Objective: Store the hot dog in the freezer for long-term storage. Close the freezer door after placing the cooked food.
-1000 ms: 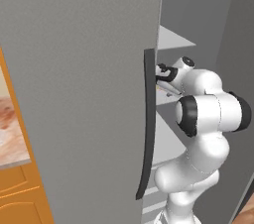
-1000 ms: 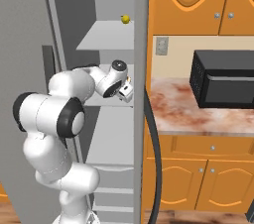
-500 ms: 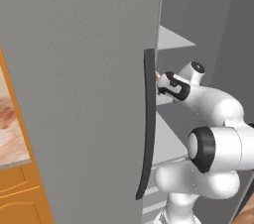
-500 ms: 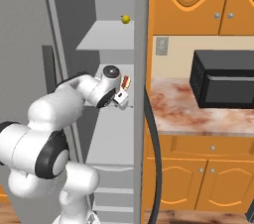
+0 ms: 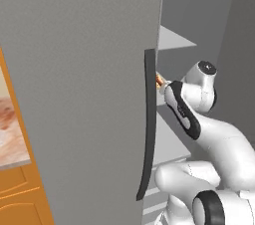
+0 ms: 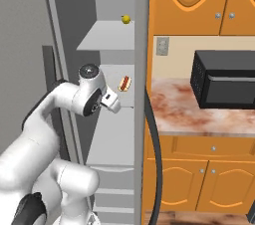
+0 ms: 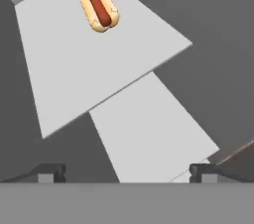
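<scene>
Freezer (image 6: 107, 40) shelf: hot dog (image 7: 99, 8) beyond hand (image 7: 126, 172)

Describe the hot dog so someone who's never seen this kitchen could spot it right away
Find the tall grey fridge left of the orange cabinets, its narrow freezer standing open. On the middle white shelf, one below the small yellow fruit, lies the hot dog. It is a tan bun with a red sausage, the one item on that shelf.
</scene>
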